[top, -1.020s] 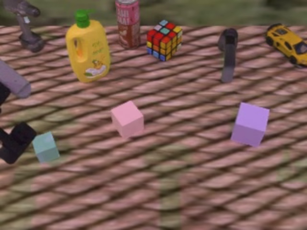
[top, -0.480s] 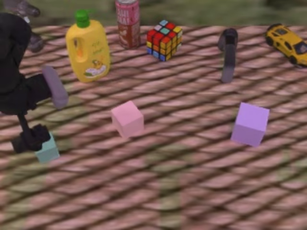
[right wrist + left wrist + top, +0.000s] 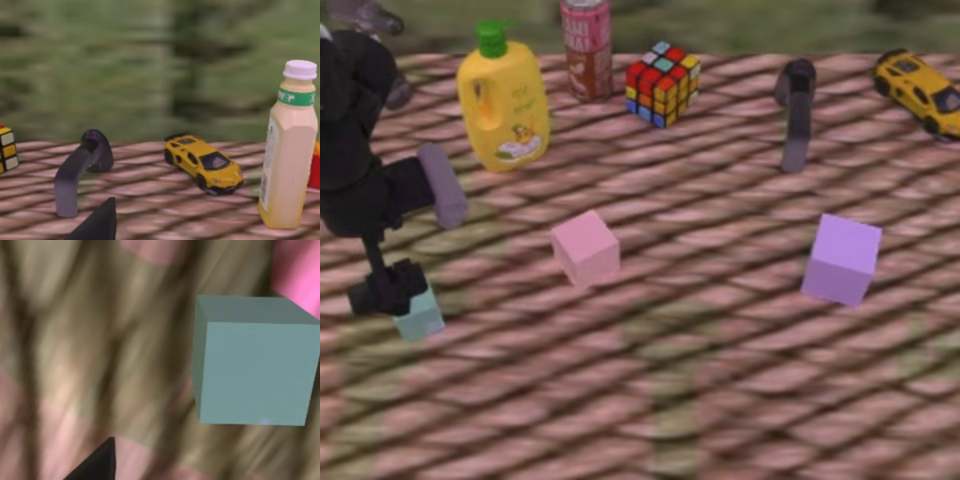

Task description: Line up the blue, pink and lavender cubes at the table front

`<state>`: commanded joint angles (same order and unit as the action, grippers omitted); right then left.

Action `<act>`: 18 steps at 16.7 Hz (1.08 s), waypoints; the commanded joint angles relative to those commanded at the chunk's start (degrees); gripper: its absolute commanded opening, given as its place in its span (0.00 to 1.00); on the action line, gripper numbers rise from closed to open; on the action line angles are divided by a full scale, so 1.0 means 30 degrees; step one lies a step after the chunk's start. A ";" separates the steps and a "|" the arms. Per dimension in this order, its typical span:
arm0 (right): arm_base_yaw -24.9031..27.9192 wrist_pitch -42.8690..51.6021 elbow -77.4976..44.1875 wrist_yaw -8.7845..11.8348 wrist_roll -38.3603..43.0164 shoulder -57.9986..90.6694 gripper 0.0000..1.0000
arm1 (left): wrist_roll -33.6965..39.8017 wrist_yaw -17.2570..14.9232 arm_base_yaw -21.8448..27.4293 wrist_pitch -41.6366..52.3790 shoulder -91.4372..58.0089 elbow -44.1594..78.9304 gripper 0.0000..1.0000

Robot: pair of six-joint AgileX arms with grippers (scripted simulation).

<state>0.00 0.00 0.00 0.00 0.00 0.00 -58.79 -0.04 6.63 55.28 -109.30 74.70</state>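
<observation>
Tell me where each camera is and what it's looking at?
Top view: above the table, looking down; left gripper at the blue cube.
Left wrist view: on the left arm, close over the blue cube; one dark fingertip shows.
Right wrist view: low, facing the toy car; one fingertip shows.
Shared: top and right wrist see the car.

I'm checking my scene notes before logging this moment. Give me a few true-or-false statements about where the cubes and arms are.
1. The left gripper is over the blue cube. True.
2. The pink cube touches the lavender cube. False: bare table lies between them.
3. The puzzle cube sits between the can and the dark curved tool. True.
4. The right arm is reaching for the lavender cube. False: no right arm shows in the top view.
</observation>
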 joint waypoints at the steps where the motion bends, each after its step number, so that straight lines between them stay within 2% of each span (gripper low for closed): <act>1: 0.0000 0.0000 0.0000 0.0000 0.0000 0.0000 1.00 | -0.0008 -0.0001 0.0010 -0.0060 -0.0036 -0.0037 1.00; 10: 0.0000 0.0000 0.0000 0.0000 0.0000 0.0000 1.00 | -0.0092 -0.0025 0.0072 -0.5881 -0.3134 -0.2710 1.00; 15: 0.0000 0.0000 0.0000 0.0000 0.0000 0.0000 1.00 | -0.0101 -0.0026 0.0074 -0.6198 -0.3354 -0.2882 1.00; 18: 0.0000 0.0000 0.0000 0.0000 0.0000 0.0000 1.00 | -0.0101 -0.0026 0.0074 -0.6198 -0.3354 -0.2882 0.77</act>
<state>0.00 0.00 0.00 0.00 0.00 0.00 -59.10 -0.12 6.85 36.69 -119.37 66.06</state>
